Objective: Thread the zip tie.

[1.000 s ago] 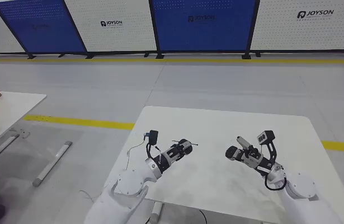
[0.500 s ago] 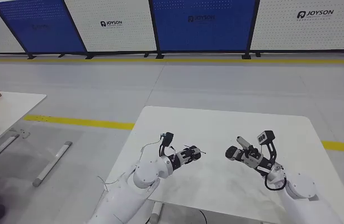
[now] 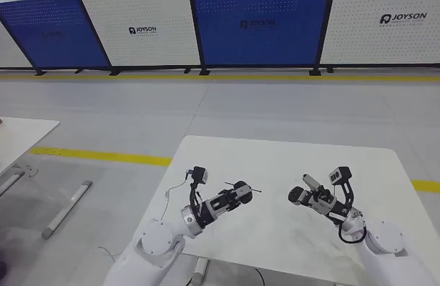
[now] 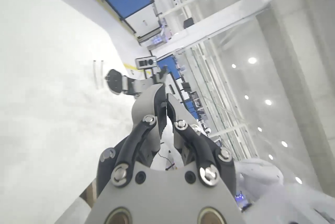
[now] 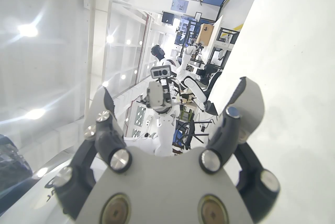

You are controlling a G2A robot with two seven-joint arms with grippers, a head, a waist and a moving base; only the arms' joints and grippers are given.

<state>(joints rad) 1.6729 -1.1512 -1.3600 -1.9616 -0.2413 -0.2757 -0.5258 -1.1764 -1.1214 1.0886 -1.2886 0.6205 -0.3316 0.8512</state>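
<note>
Left gripper [image 3: 242,189] sits over the near-left part of the white table [image 3: 291,154]. In its own wrist view the fingers [image 4: 157,102] are pressed together. From above, a thin dark strand pokes out past the fingertips. I take that for the zip tie [image 3: 255,190], pinched in the left gripper and held clear of the tabletop.

Right gripper [image 3: 296,194] is over the near-right part of the table, jaws spread wide and empty, facing left. A clear gap separates the two grippers.

Key relation: the tie's long axis runs roughly left to right, with the free end pointing at the right gripper's open mouth. The right gripper lies to the right of the tip at about the same depth.

I cannot make out the tie's head or which end is free, as it is too thin.

My judgement: threading not yet begun.
</note>
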